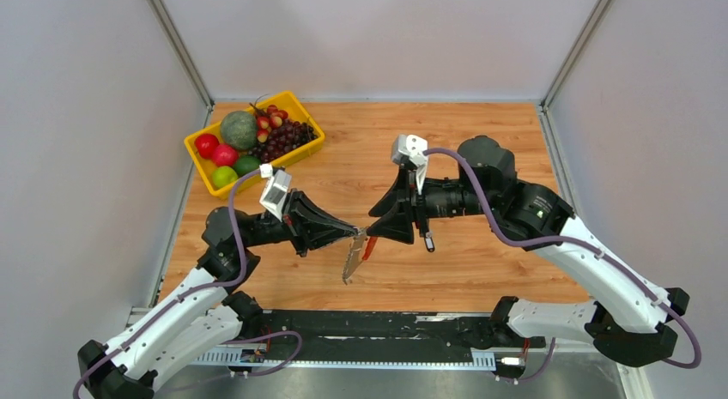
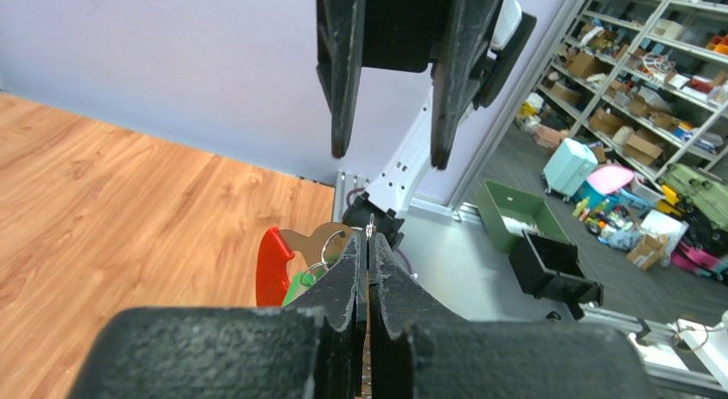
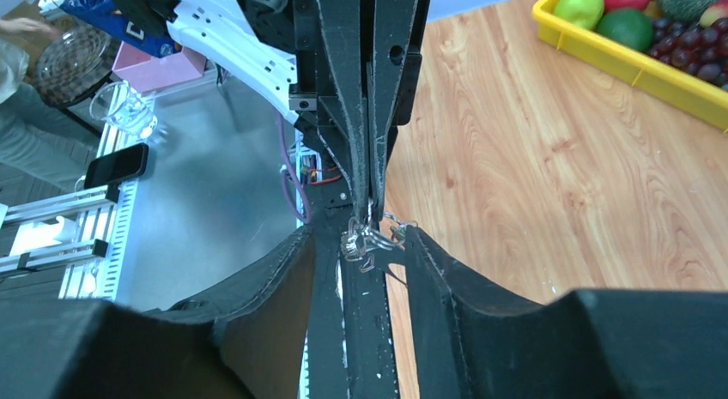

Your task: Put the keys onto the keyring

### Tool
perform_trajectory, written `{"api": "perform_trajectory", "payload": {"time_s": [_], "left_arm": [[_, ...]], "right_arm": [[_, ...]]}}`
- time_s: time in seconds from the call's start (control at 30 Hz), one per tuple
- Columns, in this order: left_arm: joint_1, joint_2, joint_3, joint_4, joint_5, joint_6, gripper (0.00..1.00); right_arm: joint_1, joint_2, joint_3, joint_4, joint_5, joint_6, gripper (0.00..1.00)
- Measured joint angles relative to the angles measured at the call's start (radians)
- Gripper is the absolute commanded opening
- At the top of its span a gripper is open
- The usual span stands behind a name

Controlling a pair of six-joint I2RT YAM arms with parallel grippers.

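Observation:
My left gripper is shut on the keyring, which hangs from its tips above the table. In the left wrist view the closed fingertips pinch a thin wire ring. A tan fan-shaped piece, a red tag and a green bit hang to their left. My right gripper is open, tip to tip with the left one. In the right wrist view its fingers straddle a tangle of wire rings. I cannot make out the dark-headed key.
A yellow tray of fruit stands at the back left of the wooden table. Grey walls close in the sides and back. A small dark stub hangs under the right gripper. A black rail runs along the near edge.

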Motion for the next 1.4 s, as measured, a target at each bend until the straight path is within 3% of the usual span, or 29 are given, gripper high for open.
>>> {"api": "perform_trajectory", "payload": {"time_s": [0.13,0.4,0.8,1.4], "left_arm": [[-0.002,-0.029,-0.034,0.066,-0.052,-0.035,0.00],[-0.002,-0.075,-0.113,0.225,-0.185,-0.127,0.00],[-0.002,-0.080,-0.151,0.344,-0.306,-0.220,0.00],[-0.002,-0.082,-0.158,0.393,-0.355,-0.264,0.00]], "right_arm": [[0.000,-0.045,-0.016,0.030,0.014,0.019,0.46],[0.001,-0.065,-0.103,0.130,0.012,0.093,0.33],[0.001,-0.064,-0.150,0.299,0.007,0.204,0.22],[0.015,0.012,-0.151,0.392,-0.002,0.256,0.21]]}}
